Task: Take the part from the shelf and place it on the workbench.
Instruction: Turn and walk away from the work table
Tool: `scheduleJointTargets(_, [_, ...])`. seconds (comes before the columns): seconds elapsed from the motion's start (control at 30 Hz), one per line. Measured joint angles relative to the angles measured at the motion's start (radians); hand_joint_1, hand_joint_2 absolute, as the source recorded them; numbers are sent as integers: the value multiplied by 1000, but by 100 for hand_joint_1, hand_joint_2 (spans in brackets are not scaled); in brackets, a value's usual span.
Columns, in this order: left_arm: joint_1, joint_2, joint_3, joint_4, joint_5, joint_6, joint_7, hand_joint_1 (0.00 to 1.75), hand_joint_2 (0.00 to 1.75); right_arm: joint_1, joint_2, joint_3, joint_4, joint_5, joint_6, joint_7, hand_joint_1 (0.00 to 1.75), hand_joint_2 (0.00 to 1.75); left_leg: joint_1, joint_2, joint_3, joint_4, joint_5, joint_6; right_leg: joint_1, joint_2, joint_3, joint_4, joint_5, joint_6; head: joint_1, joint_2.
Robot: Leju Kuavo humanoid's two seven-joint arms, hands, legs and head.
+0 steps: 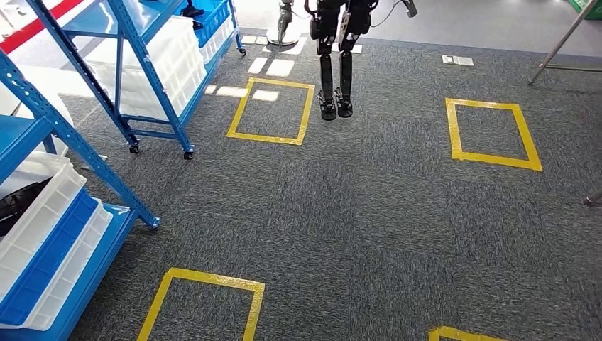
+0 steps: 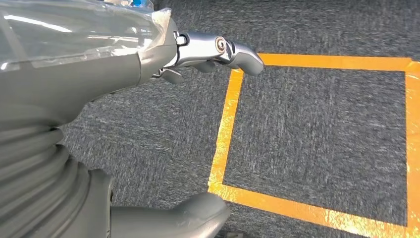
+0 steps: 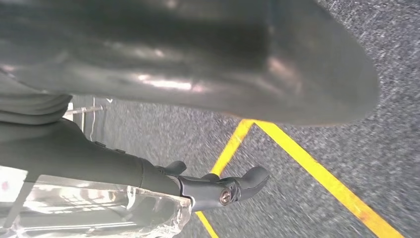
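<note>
A dark object (image 1: 15,202) lies in a white bin (image 1: 44,206) on the near blue shelf (image 1: 67,135) at the left of the head view; I cannot tell what it is. My left hand (image 2: 124,64) hangs over the grey carpet, its fingers (image 2: 223,49) stretched out and the thumb (image 2: 193,218) held apart, with nothing in it. My right hand (image 3: 148,178) hangs above the carpet too, its fingers (image 3: 233,186) extended and holding nothing.
A second blue wheeled shelf (image 1: 142,78) with white bins stands farther back on the left. Yellow tape squares (image 1: 273,110) (image 1: 493,135) (image 1: 206,280) mark the carpet. Another robot's black legs (image 1: 335,78) stand ahead. A metal stand leg (image 1: 561,42) slants at the far right.
</note>
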Motion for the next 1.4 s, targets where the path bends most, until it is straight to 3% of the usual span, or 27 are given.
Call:
scheduleJointTargets(0.07, [-2,0,0,0,0,0,-1,0,175,-2,0,1,0,0,0,0,0,0,-3,34,60,-113,39,6,8,-14,4,1,-5,6,1,0])
scheduleJointTargets(0.1, [-3,-1,0,0,0,0,-1,0,175,-3,0,1,0,0,0,0,0,0,-6,42,71,-136,44,10,12,-21,6,1,-7,10,1,0])
scheduleJointTargets(0.17, [-4,-1,0,0,0,0,-2,0,175,-4,-1,2,0,0,0,0,0,0,-11,20,69,-142,48,20,16,-37,10,-1,-9,21,3,0])
scheduleJointTargets(0.2, [-4,-1,0,0,0,0,-2,0,175,-5,-1,2,0,0,0,0,0,0,-12,11,71,-147,51,27,14,-32,8,4,-14,26,3,0])
scheduleJointTargets(0.27, [-6,-2,0,0,-1,0,1,0,175,-5,-1,3,0,0,2,1,0,0,-9,-8,73,-157,61,42,10,11,-15,61,-48,29,4,0])
scheduleJointTargets(0.33, [-8,-2,0,0,-2,0,5,0,175,-2,0,3,0,0,4,5,0,0,-8,-30,70,-158,65,50,5,55,-76,190,-107,24,5,0])
scheduleJointTargets(0.4, [-9,-2,0,0,-3,0,10,0,175,1,0,3,1,0,8,13,0,0,-9,-57,68,-158,67,51,3,65,-125,287,-138,28,5,0])
scheduleJointTargets(0.43, [-8,-2,0,0,-4,0,12,0,175,2,0,3,1,0,10,16,0,0,-9,-70,69,-157,67,50,3,67,-123,282,-127,36,6,0])
scheduleJointTargets(0.47, [-8,-2,0,0,-6,0,13,0,175,2,0,3,1,0,12,18,0,0,-8,-83,70,-156,67,49,1,71,-102,235,-101,45,5,0])
scheduleJointTargets(0.53, [-8,-2,0,0,-10,0,14,0,175,0,0,3,1,0,13,19,0,0,-9,-107,70,-152,66,43,-6,100,-38,93,-40,59,6,0])
scheduleJointTargets(0.6, [-8,-2,0,0,-12,0,14,0,175,-3,1,4,1,0,13,19,0,0,-13,-123,67,-149,66,33,-8,122,-8,17,-12,53,6,0])
scheduleJointTargets(0.7, [-7,-1,0,0,-13,0,15,0,175,-7,2,10,2,0,13,19,0,0,-10,-134,59,-147,67,19,-7,103,-2,10,-5,30,6,0])
scheduleJointTargets(0.77, [-7,0,0,0,-13,0,15,0,175,-7,1,15,1,0,13,19,0,0,-6,-99,38,-103,36,11,-9,85,-2,7,-1,14,2,0])
scheduleJointTargets(0.83, [-8,-1,0,0,-13,0,16,0,175,-5,1,18,1,0,13,20,0,0,-6,-50,-16,16,-31,5,-3,63,-2,7,-2,1,-2,0])
scheduleJointTargets(0.87, [-9,-2,0,0,-14,0,16,0,175,-3,1,19,1,0,13,21,0,0,-5,-39,-46,81,-59,2,0,51,-3,7,-3,-2,-4,0])
scheduleJointTargets(0.9, [-9,-2,0,0,-14,-1,17,0,175,-2,1,20,1,0,13,23,0,0,-4,-33,-66,123,-72,1,2,38,-3,7,-4,-3,-3,0])
scheduleJointTargets(0.93, [-8,-2,0,0,-14,-1,19,0,175,-2,1,20,1,0,13,25,0,0,-4,-30,-69,131,-65,1,4,27,-3,7,-5,-4,-4,0])
scheduleJointTargets(0.97, [-7,-1,0,0,-14,-1,21,0,175,-2,1,21,2,0,13,27,0,0,-4,-26,-50,96,-41,3,5,17,-3,7,-5,-5,-4,0])
scheduleJointTargets(1.07, [-9,-1,0,0,-14,-2,23,0,175,-4,2,24,1,0,13,28,0,0,-11,15,54,-96,36,14,10,-9,2,8,-9,-2,-3,0])
scheduleJointTargets(1.13, [-11,-1,0,0,-16,-4,24,0,175,-5,3,26,1,0,13,30,0,0,-19,26,72,-139,41,21,15,-23,3,8,-12,4,-2,0])
scheduleJointTargets(1.2, [-10,-1,0,0,-19,-4,26,0,175,-6,5,26,1,0,13,31,0,0,-19,6,72,-147,49,32,16,-34,3,8,-14,13,-2,0])
scheduleJointTargets(1.27, [-10,-2,0,0,-22,-5,29,0,175,-7,5,27,1,0,14,32,0,0,-14,-12,77,-162,60,46,15,-7,-11,43,-36,18,-1,0])
scheduleJointTargets(1.33, [-11,-3,0,0,-25,-5,31,0,175,-5,5,27,1,0,16,33,0,0,-11,-29,79,-169,68,54,10,41,-61,153,-88,14,2,0])
scheduleJointTargets(1.4, [-12,-2,0,0,-29,-6,31,0,175,0,4,27,2,-1,17,34,0,0,-9,-52,78,-168,69,55,5,61,-119,271,-128,15,3,0])
